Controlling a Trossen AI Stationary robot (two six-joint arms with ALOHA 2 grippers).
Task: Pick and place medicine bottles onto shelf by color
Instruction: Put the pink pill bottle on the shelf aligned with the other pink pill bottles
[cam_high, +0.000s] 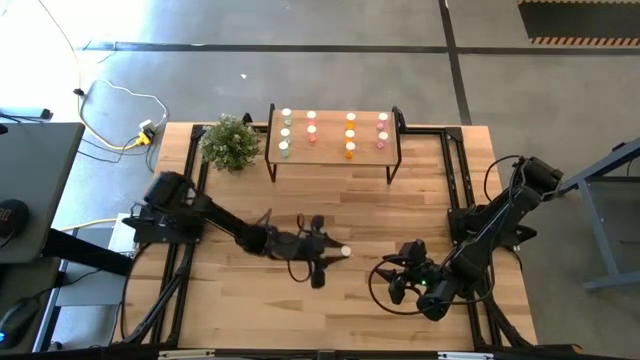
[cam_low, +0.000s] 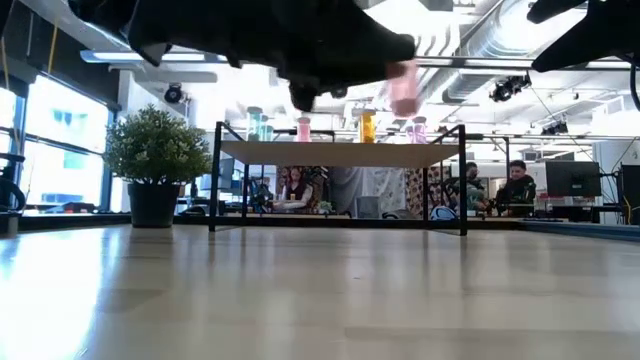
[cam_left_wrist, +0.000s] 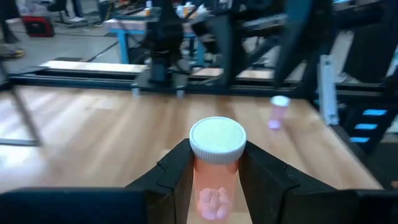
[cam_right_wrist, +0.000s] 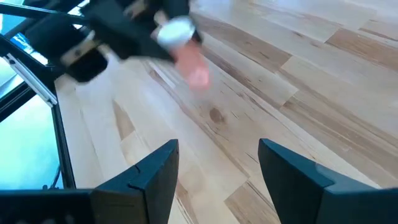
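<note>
Pink bottle (cam_left_wrist: 214, 180) with a white cap, clamped between the two dark fingers (cam_left_wrist: 171, 177) of the left end effector (cam_high: 330, 254); pale tablets show through its wall. High view puts it above the middle of the wooden tabletop (cam_high: 250, 310), cap pointing up. Low view shows it lifted clear of the surface, hanging under the dark arm.

Shelf (cam_high: 333, 155): light wood top on thin black legs, at the far edge of the tabletop. Bottles stand on it in four columns by colour: pale green (cam_high: 285, 134), pink (cam_high: 311, 127), orange (cam_high: 350, 135), magenta (cam_high: 382, 130).

Potted plant (cam_high: 230, 141) just beside the shelf's left end.

Right end effector (cam_high: 400, 285) near the front right of the tabletop, fingers spread, nothing between them.

People sit in the room beyond the shelf.
</note>
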